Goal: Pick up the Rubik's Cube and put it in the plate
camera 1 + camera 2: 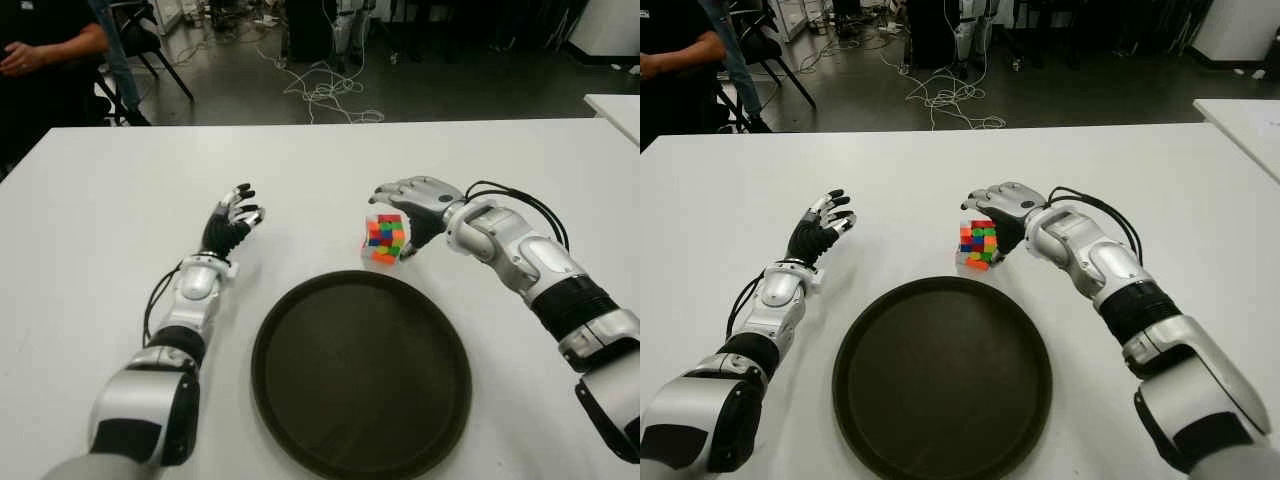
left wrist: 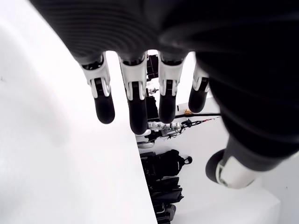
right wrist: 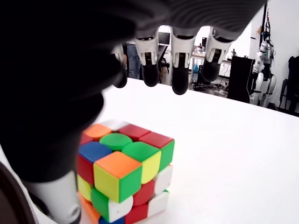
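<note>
Reaching over the Rubik's Cube (image 1: 385,238), the right hand (image 1: 415,205) has its fingers (image 3: 180,79) spread above it and grips nothing yet. That cube sits on the white tabletop (image 1: 120,210), just beside the dark plate (image 1: 300,420). Next, I think the fingers must close around it. Beside the plate's left, the left hand (image 1: 232,222) shows open and empty.

The Rubik's Cube (image 3: 124,172) is a patchwork of small squares: orange, green, red, blue, yellow and white, its top face mixing orange, white, red, green and blue. The plate (image 1: 360,375) is plain dark brown, nearly black, without pattern. The table (image 1: 120,210) is plain white. Both hands are silver-grey with black palms; the right hand (image 1: 415,205) and left hand (image 1: 230,225) have fingers (image 2: 135,100) tipped in black over white segments.
</note>
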You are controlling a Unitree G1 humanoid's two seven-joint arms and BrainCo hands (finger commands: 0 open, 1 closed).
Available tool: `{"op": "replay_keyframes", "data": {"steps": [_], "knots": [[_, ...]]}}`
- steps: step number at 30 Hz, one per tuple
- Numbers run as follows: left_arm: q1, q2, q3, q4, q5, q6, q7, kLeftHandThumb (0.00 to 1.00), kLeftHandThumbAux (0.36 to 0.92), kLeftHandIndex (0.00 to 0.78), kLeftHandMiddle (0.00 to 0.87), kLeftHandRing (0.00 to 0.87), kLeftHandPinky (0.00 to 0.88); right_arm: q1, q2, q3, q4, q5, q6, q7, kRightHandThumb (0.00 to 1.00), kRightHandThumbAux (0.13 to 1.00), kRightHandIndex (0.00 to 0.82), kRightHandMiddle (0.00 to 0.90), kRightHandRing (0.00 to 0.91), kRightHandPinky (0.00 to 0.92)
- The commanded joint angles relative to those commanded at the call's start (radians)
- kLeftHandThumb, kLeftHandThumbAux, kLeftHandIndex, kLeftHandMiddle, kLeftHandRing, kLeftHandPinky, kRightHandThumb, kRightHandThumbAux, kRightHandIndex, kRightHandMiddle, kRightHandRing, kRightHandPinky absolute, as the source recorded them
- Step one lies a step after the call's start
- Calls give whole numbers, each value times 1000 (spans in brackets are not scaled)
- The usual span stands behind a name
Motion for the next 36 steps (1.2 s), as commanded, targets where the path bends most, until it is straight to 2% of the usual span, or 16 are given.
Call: {"op": "replay_keyframes", "data": {"steps": [19, 25, 36], "knots": [[0, -5, -1, 2, 0, -1, 3, 155, 653, 129, 164, 175, 182, 6, 17, 37, 39, -6, -45, -26, 0, 817, 116, 145, 140, 114], [2, -6, -3, 1, 2, -6, 3, 158, 657, 127, 164, 178, 186, -1, 38, 60, 89, -19, -58, -53, 0, 837, 126, 152, 147, 122], [8, -6, -7, -3, 6, -18, 11, 138, 660, 132, 164, 170, 167, -12, 47, 80, 140, -22, -66, -69, 0, 838, 140, 156, 160, 132]]}}
